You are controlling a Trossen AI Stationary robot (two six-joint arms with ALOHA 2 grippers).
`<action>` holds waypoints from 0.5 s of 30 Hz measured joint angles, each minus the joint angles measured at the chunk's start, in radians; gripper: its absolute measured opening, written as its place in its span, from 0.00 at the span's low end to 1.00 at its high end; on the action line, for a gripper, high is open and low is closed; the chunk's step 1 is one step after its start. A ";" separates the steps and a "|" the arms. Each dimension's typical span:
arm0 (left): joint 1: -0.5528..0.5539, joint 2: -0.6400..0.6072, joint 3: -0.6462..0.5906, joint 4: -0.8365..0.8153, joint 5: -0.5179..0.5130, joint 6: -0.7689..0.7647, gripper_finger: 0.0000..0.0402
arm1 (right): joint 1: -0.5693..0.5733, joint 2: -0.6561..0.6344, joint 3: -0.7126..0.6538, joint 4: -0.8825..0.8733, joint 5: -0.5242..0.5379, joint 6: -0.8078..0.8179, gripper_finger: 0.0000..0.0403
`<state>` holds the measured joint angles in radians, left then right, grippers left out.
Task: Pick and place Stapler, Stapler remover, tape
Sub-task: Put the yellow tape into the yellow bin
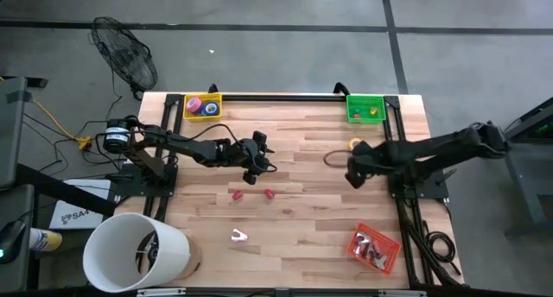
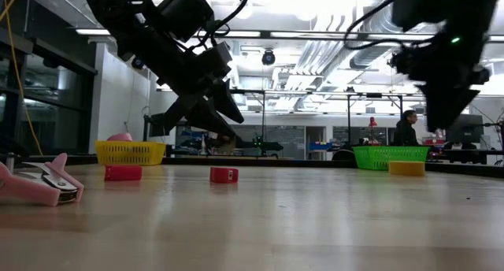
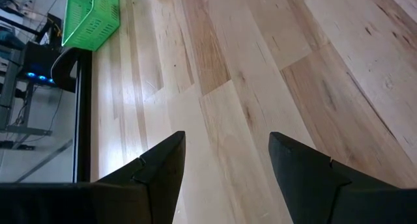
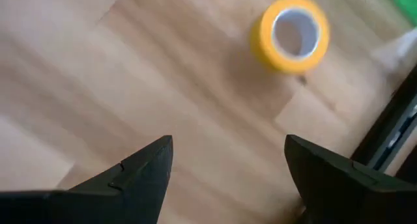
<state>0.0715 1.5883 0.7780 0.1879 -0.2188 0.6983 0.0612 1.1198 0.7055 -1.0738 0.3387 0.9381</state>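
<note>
While both arms hang above the wooden surface point(image 1: 302, 219) empty, nothing is held. Left gripper point(image 1: 257, 163): centre-left of the high view, jaws spread, bare planks between them in its wrist view. Right gripper point(image 1: 354, 172): right of centre, jaws spread wide, also empty.

Objects, high view:
- Yellow tape roll point(image 1: 355, 144): just above the right gripper, below the green basket point(image 1: 365, 108) at upper right. Right wrist view shows it lying flat, ahead of the jaws and off to one side.
- Two small red blocks point(image 1: 236, 195), point(image 1: 269, 194): just below the left gripper; type uncertain.
- Pink staple remover point(image 1: 239, 236): lower centre-left, well apart from both grippers.
- Yellow basket point(image 1: 203, 106): upper left, already holds items.
- Orange tray point(image 1: 374, 249): lower right, metallic contents.

Judged step: right arm approaching the tape.

Risks:
- Tape sits off the jaws' centreline; closing now would grip only air.
- Flat roll needs a rim or cross-diameter grip; a shallow descent could slip off.
- Both grippers sit near the middle; simultaneous reaches might crowd each other.
</note>
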 joint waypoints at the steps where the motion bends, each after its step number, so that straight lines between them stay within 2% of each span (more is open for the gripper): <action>1: 0.000 0.000 0.000 0.000 0.000 0.000 0.54 | -0.038 0.005 0.000 0.018 0.002 -0.039 0.71; 8: 0.000 0.000 0.000 0.000 -0.001 0.002 0.54 | -0.262 0.066 0.000 0.141 -0.020 -0.312 0.71; 15: 0.000 0.000 0.000 -0.001 -0.001 0.004 0.54 | -0.421 0.188 0.000 0.210 -0.086 -0.473 0.71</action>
<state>0.0715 1.5883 0.7780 0.1871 -0.2199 0.7025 -0.3600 1.3080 0.7055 -0.8638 0.2523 0.4646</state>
